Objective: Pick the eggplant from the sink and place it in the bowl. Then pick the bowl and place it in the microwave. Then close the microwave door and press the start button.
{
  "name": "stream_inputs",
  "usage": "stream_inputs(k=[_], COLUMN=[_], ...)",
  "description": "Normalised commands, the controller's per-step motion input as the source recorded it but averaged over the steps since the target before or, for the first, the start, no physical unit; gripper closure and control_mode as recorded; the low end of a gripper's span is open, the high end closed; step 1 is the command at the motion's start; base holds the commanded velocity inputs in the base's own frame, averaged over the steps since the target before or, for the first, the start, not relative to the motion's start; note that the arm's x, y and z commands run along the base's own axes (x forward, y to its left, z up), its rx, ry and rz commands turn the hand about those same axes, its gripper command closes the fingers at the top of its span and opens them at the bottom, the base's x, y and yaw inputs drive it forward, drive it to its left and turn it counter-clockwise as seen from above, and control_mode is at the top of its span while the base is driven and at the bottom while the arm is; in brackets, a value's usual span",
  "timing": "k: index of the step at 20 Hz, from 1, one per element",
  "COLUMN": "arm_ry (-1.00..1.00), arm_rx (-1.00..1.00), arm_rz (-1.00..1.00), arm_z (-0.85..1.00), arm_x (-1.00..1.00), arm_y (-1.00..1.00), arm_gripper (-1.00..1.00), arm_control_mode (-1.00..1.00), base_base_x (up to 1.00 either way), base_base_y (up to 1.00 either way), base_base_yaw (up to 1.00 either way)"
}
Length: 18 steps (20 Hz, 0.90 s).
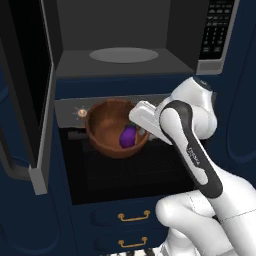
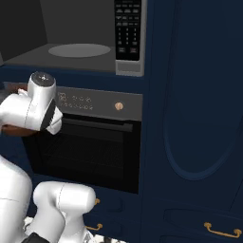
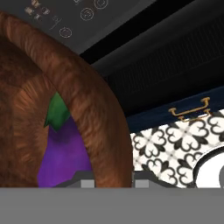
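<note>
Dark blue cabinets fill the room, with the microwave (image 1: pixel 125 47) built in above an oven (image 1: pixel 130 165). Its door (image 1: pixel 30 85) stands wide open at 9 o'clock of the cavity, and the glass turntable (image 1: pixel 124 55) inside is bare.

I judge that the second step is in hand: the bowl (image 1: pixel 112 129) is carried in the air in front of the oven, just below the microwave opening, and the eggplant (image 1: pixel 128 136) lies inside it, toward 4 o'clock of the bowl.

The tool (image 3: pixel 113 183) is almost shut on the bowl's rim. In the hand view one finger tip (image 3: pixel 86 180) is inside the wall, next to the eggplant, and the other is outside, with the wooden rim pinched between them.

The next move, in my opinion, calls for lifting the bowl toward 12 o'clock, above the lower edge of the cavity, then pushing it forward onto the turntable. The bowl should stay level, so the eggplant does not roll out.
</note>
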Motion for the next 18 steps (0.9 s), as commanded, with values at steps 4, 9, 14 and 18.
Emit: stream_inputs(k=[4,9,14,18], arm_ry=[-0.07,0.01,0.06,0.14], arm_rx=[0.12,0.11,0.05,0.0], arm_rz=[-0.02,-0.05,-0.14,-0.25], arm_z=[1.0,1.0,0.98,0.45], arm_x=[-0.11,0.21,0.77,1.0], arm_y=[-0.89,-0.74,-0.16,-0.01], arm_gripper=[1.0,1.0,1.0,1.0], arm_control_mode=[-1.0,-1.0,-1.0,-1.0], base_base_x=[0.0,0.0,0.0,0.0], base_base_y=[0.0,0.0,0.0,0.0], base_base_yaw=[0.0,0.0,0.0,0.0])
